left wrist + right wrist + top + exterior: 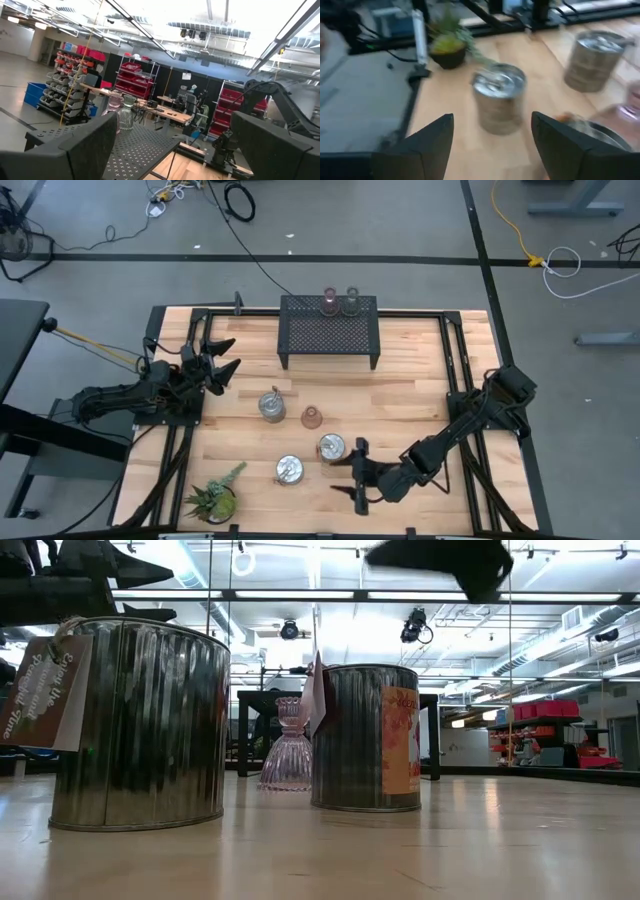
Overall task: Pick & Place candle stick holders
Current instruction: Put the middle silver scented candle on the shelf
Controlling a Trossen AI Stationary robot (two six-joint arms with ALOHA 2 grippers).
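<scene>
high view: my right gripper (358, 471) sits low over the near part of the table (420, 380), fingers spread apart with nothing between them. just beside its upper finger stands a silvery holder (332, 447), not inside the jaws. a second silvery holder (290, 470) stands farther out past the fingertips, and the potted plant (213, 500) beyond that again. a small pinkish cup (311, 417) stands a little beyond the nearest holder, with a third silvery holder (271, 404) past it. two tinted cups (339, 302) sit close together on top of the black mesh rack (329, 331), well apart from this gripper. my left gripper (220, 359) waits at the table's left side, fingers wide apart and empty, pointing toward the rack.

low view: two ribbed metal holders fill the frame, one close (140, 725) with a paper tag, one farther (368, 737) with an orange label. a pinkish glass cup (288, 746) shows between them, farther back. a dark arm part shows at the top; i cannot tell which.

left wrist view: the rack top (135, 147) lies ahead of the spread fingers (80, 147), with the two cups (121, 112) on it.

right wrist view: blurred. a silvery holder (499, 97) stands ahead of the open fingers (427, 140), another (593, 61) farther off, the plant (448, 47) beyond.
</scene>
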